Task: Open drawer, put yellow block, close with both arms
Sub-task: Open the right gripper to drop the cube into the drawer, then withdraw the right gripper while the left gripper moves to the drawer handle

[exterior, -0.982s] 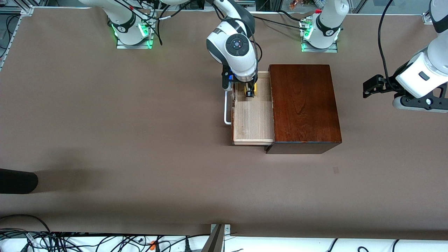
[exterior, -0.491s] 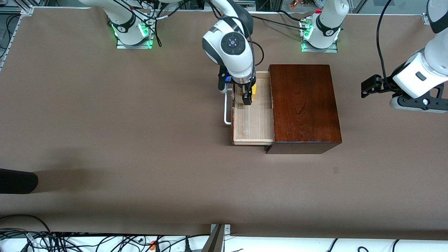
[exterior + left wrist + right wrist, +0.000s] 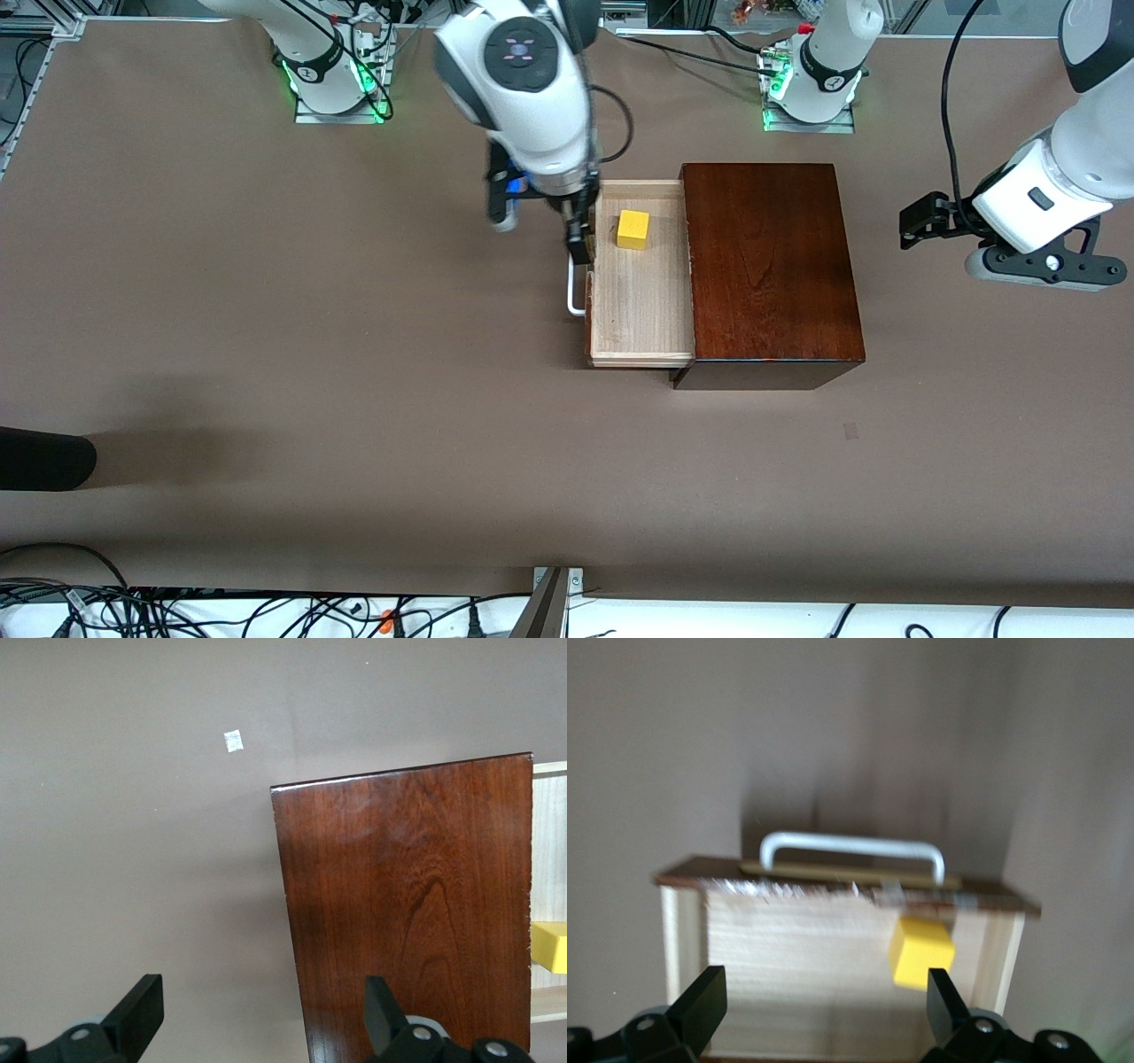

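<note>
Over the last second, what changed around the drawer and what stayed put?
The right pincer let go of the yellow block, rose and drew back toward the drawer's handle side, open. The left pincer drifted slightly toward the wooden box, open. The block stays in the open drawer; drawer and box have not moved.
</note>
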Robot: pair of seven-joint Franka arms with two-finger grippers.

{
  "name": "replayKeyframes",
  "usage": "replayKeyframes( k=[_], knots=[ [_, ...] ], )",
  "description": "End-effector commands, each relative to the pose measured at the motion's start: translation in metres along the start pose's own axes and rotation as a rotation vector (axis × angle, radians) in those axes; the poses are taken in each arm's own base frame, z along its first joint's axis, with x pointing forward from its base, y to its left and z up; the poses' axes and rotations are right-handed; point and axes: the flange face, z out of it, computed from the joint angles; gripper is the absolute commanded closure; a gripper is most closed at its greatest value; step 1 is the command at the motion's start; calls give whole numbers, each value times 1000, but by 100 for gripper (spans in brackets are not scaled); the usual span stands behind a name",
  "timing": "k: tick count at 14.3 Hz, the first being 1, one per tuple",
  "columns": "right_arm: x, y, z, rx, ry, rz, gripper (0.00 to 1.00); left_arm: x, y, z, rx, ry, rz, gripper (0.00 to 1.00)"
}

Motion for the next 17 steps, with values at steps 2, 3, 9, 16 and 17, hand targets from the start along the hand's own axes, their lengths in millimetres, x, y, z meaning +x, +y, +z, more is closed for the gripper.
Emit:
replayKeyframes(
  k=[2, 3, 9, 16, 17],
  knots=[
    [62, -18, -36, -47, 49, -316, 0, -2, 44, 1, 12, -6, 80, 0],
    [81, -24, -40, -64, 67, -370, 0, -1, 60, 6, 14, -13, 106, 0],
    [213, -51, -81, -156, 119, -602, 0, -7, 203, 37, -2, -51, 354, 0],
    [356, -61, -96, -192, 30, -907, 0, -26, 360, 98, -34, -2, 990, 0],
    [374, -59, -102, -187, 9, -957, 0, -25, 372, 106, -37, 14, 1062, 0]
  ],
)
